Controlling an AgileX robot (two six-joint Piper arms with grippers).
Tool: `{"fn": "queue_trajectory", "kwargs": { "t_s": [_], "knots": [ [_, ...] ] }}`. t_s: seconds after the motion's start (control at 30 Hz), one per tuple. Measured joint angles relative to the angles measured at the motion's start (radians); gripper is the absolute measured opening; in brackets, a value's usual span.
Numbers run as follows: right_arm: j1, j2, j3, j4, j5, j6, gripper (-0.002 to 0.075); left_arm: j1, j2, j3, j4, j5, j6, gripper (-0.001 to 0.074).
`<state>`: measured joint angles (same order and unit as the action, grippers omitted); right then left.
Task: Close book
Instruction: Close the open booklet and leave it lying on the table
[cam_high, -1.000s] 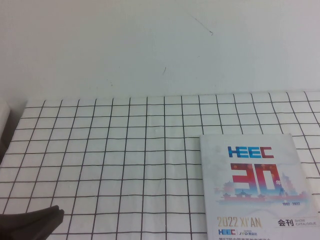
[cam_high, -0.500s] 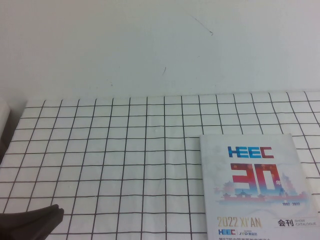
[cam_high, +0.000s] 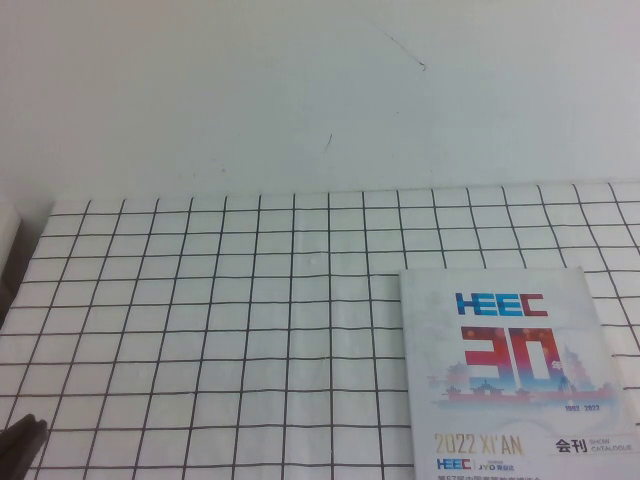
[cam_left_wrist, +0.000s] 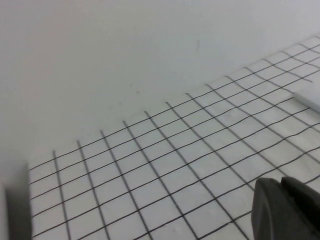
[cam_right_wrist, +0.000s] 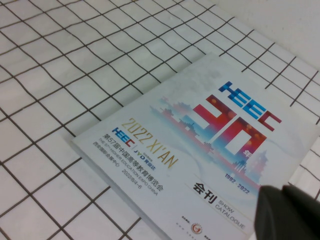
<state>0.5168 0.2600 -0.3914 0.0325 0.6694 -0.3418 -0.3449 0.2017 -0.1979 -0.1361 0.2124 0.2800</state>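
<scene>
- Left pincer (cam_high: 22, 445): only a dark tip shows, at the near-left corner of the high view. It is low over the bench (cam_high: 250, 300) and well apart from the book (cam_high: 510, 370).
- In the left wrist view its fingers (cam_left_wrist: 267, 210) are pressed together with nothing between them.
- Right pincer (cam_right_wrist: 290, 212): out of the high view. The right wrist view shows a dark part of it by the book's corner next to the "SHOW CATALOGUE" print. Spread or pressed together: cannot tell. Contact with the cover: cannot tell.
- Book: shut, lying flat with the front cover up, on the near-right part of the bench. The cover reads "HEEC", "30" and "2022 XI'AN". Its near edge is cut off by the frame in the high view.
- Bench is covered by a white cloth with a black grid.
- A plain white wall (cam_high: 300, 90) stands behind the far edge.
</scene>
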Motion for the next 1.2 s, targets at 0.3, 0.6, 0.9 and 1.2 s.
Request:
{"fn": "queue_trajectory", "kwargs": {
  "t_s": [0.3, 0.6, 0.9, 1.2],
  "knots": [
    [0.0, 0.0, 0.0, 0.0, 0.0, 0.0, -0.0003, 0.221, -0.18, 0.181, 0.015, -0.044, -0.021, -0.0004],
    [0.0, 0.0, 0.0, 0.0, 0.0, 0.0, -0.0003, 0.323, -0.212, 0.218, 0.024, 0.091, -0.111, -0.0004],
    [0.0, 0.0, 0.0, 0.0, 0.0, 0.0, -0.0003, 0.327, -0.214, 0.218, 0.028, 0.099, -0.113, -0.0004],
    [0.0, 0.0, 0.0, 0.0, 0.0, 0.0, -0.0003, 0.327, -0.214, 0.218, 0.028, 0.1, -0.113, -0.0004]
  ]
}}
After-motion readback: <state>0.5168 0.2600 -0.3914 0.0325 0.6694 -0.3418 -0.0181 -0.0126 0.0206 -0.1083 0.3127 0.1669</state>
